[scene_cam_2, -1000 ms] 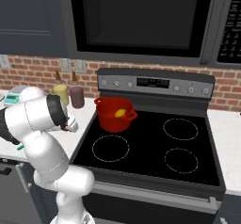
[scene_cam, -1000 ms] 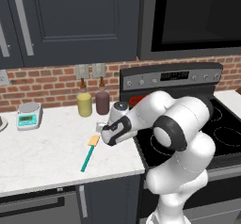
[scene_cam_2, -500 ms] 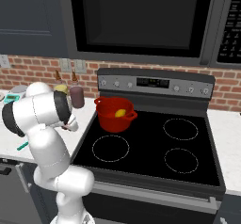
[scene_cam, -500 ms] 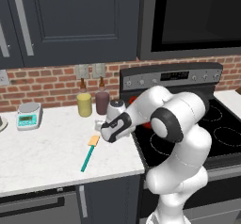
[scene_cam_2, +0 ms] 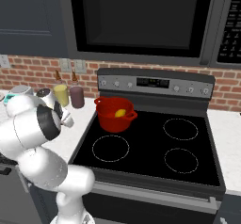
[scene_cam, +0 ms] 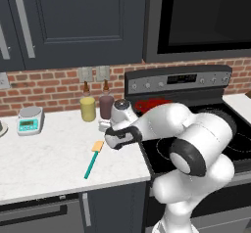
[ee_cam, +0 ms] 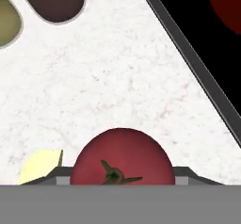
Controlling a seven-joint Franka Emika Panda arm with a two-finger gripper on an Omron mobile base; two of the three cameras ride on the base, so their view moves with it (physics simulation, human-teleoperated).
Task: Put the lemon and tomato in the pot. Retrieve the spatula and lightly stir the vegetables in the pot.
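Tomato [ee_cam: 121, 157] | clamped in end effector [scene_cam: 109, 140], jaws narrowed since earlier | lemon [scene_cam_2: 121, 113] in pot [scene_cam_2: 114, 113]

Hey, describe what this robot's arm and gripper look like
The arm is glossy white with rounded, bulbous links and dark grey to black bands at the joints. The gripper end is dark, with a grey rounded cap behind it. No cables or markings are visible.
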